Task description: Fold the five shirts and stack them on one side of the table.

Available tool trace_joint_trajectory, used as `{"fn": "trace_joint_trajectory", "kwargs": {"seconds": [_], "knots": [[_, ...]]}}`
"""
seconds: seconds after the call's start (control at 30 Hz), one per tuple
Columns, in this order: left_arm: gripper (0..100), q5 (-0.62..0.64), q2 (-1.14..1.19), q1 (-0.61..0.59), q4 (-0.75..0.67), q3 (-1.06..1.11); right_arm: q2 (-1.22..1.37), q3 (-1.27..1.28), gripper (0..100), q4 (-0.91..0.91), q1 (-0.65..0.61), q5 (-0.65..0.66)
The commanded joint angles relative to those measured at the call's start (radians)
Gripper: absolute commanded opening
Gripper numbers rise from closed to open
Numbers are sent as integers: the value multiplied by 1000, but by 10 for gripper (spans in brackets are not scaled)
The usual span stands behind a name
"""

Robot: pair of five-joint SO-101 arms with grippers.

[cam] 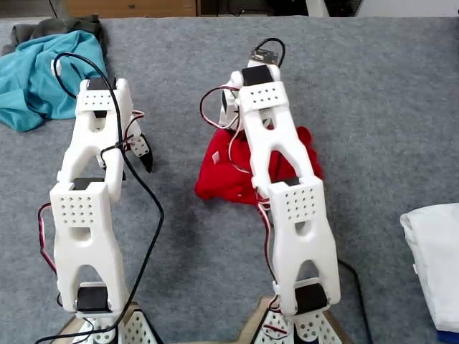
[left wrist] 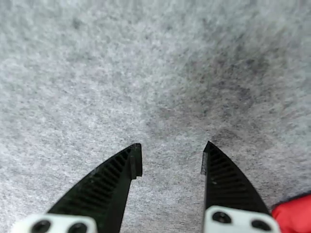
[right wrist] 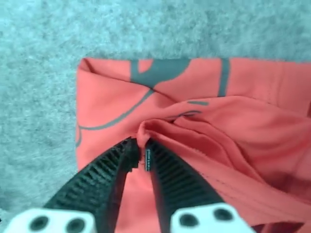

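Note:
A crumpled red shirt with a dark printed line lies on the grey table at the centre, partly under the right arm. In the right wrist view my right gripper is shut on a raised fold of the red shirt, its fingers pinching the cloth. My left gripper stands open just above bare grey felt, nothing between its fingers, and a corner of the red shirt lies beside it. From above, the left gripper sits left of the red shirt. A folded white shirt lies at the right edge.
A teal shirt lies bunched at the far left corner, with a dark grey garment behind it. A bit of blue cloth shows under the white shirt. A black cable runs along the left arm.

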Motion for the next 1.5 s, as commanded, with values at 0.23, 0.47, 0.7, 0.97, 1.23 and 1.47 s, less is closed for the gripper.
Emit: {"fn": "trace_joint_trajectory", "kwargs": {"seconds": [0.23,0.47,0.7,0.97,1.23,1.47], "knots": [[211,-11,-62,-9,-9,-9,-22,-74,7,132,61,-5],[211,-11,-61,-9,-11,-9,-157,-84,7,143,87,5],[211,-11,-61,-11,-11,-9,-335,-5,7,144,88,28],[211,-12,-61,-11,-11,-9,-642,401,7,143,84,29],[211,-12,-61,-11,-11,-9,-885,710,9,141,90,32],[211,-14,-61,-11,-11,-5,-961,881,9,141,96,68]]}}
